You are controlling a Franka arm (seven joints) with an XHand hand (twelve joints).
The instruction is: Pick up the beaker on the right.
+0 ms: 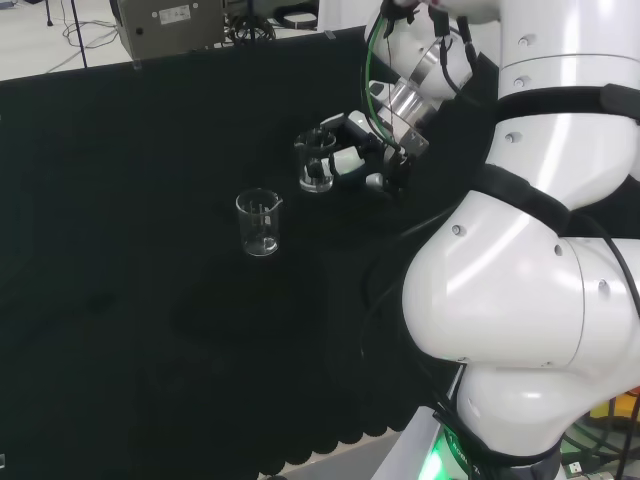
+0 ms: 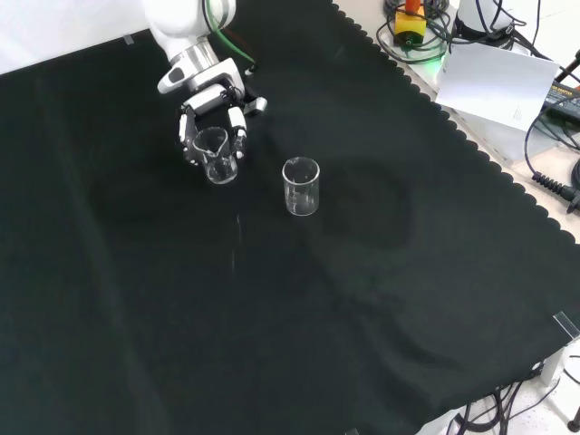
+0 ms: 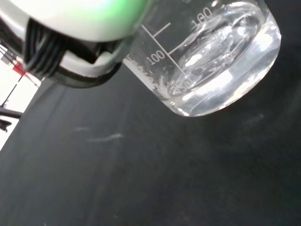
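The hand (image 1: 345,152) is wrapped around a clear beaker (image 1: 315,168) here, fingers curled round its wall on both sides. In the head view that held beaker sits right of the second beaker (image 1: 259,223), which stands upright and alone on the black cloth of the counter (image 1: 120,300), a clear gap between the two.

From the front view, the order flips: the hand (image 2: 210,122) comes in from the top, the held beaker (image 2: 217,155) sits at upper left, and the free beaker (image 2: 301,186) is near it to the right and slightly lower. Fingers (image 2: 188,136) frame the held glass on either side.

Plenty of room to move. The front view shows open cloth (image 2: 272,344) stretching below both beakers and off to the right as far as the counter's scalloped edge, with cables and a sheet of paper (image 2: 498,86) lying beyond it. In the head view, bare cloth spreads to the left and towards the near scalloped edge.

The wrist view gives what the others cannot: the held beaker's (image 3: 211,61) thick base close up, with white graduation marks on its wall, and a blurred white part of the hand (image 3: 70,28) beside it. Whether the base touches the cloth or sits just above it, I cannot tell.
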